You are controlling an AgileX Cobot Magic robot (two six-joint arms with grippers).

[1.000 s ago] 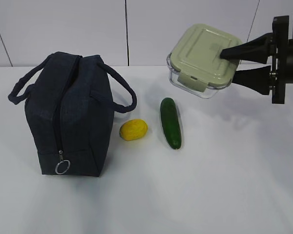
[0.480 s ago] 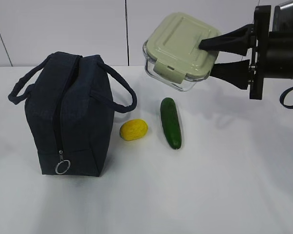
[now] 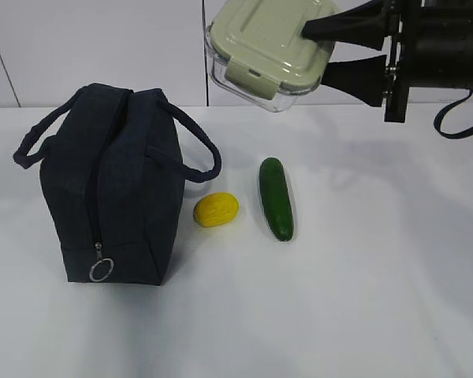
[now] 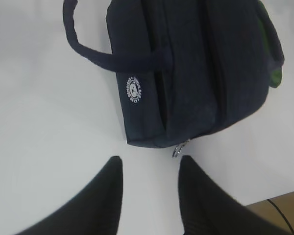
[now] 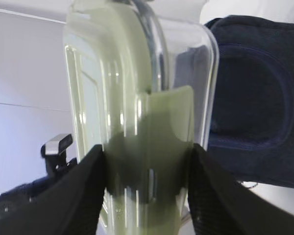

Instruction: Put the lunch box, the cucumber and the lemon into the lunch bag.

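Note:
High at the back, the sage-lidded lunch box (image 3: 264,47) hangs tilted in the air with my right gripper (image 3: 315,53) shut on its edge. The right wrist view shows the lunch box (image 5: 132,98) filling the space between both fingers of that gripper (image 5: 147,156). The navy lunch bag (image 3: 118,189) stands at the left, its ring pull (image 3: 100,270) low on the near end. The lemon (image 3: 215,209) and the cucumber (image 3: 275,197) lie on the table to the bag's right. My left gripper (image 4: 149,164) stands open over bare table just short of the lunch bag (image 4: 196,73).
The white table (image 3: 363,299) stretches in front and to the right of the things. A white panelled wall (image 3: 94,47) runs behind it. In the left wrist view the table's edge (image 4: 264,200) shows at the lower right, and the bag's handles (image 4: 88,49) flop outward.
My right gripper has carried the lunch box up and to the left, from over the cucumber's far side toward the bag. Bag, lemon and cucumber have not moved.

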